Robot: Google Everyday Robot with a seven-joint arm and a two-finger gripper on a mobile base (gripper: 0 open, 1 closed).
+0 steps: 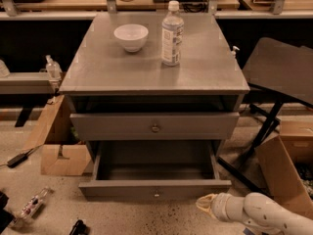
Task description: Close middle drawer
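At five o'clock from the middle drawer (122,190), pulled far out, the gripper (206,205) lies just beside its front's right end. Wide or narrow, I cannot tell.

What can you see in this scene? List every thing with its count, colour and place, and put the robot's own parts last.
cabinet: one, grey, centre
bowl: one, white, on the cabinet top, left of the water bottle
water bottle: one, clear with a white cap, upright on the cabinet top
upper drawer: one, grey with a round knob, just under the top
middle drawer: one, grey, pulled far out, below the upper drawer
cardboard boxes: two, brown, on the floor at left and right
small bottle: one, clear, lying on the floor, lower left
arm: one, white, lower right
pincer: one, cream, by the right end of the middle drawer's front
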